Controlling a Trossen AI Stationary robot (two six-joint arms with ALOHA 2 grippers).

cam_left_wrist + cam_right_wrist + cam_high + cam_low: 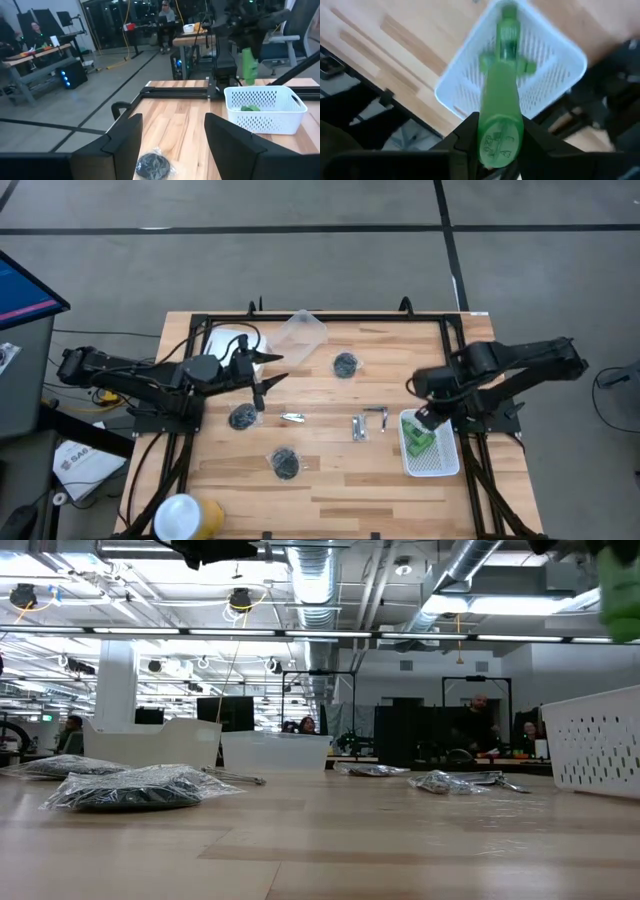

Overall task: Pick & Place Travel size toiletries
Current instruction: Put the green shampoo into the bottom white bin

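My right gripper (501, 125) is shut on a bright green bottle (501, 100) above the white mesh basket (440, 462) at the table's right side. More green bottles (418, 440) lie in that basket. Three dark round jars in clear wrap lie flat on the table (345, 364) (243, 417) (285, 463). Small silver tools (367, 423) (293, 417) lie mid-table. My left gripper (268, 383) hovers open over the table's left half; its wrist view shows one wrapped jar (152, 165) on the wood below the fingers. My right gripper pinches the green bottle at its flat base end (501, 145) between the two fingers. The fingers come from above, pointing down. The bottle hangs upright below them, cap end (508, 12) down, lifted clear above the basket (265, 107).
A clear plastic tub (300, 335) stands near the far edge, left of centre. A yellow and white object (185, 518) sits at the near left corner. Black frame rails (320, 318) border the table. Bare wood lies between the tools and the near edge.
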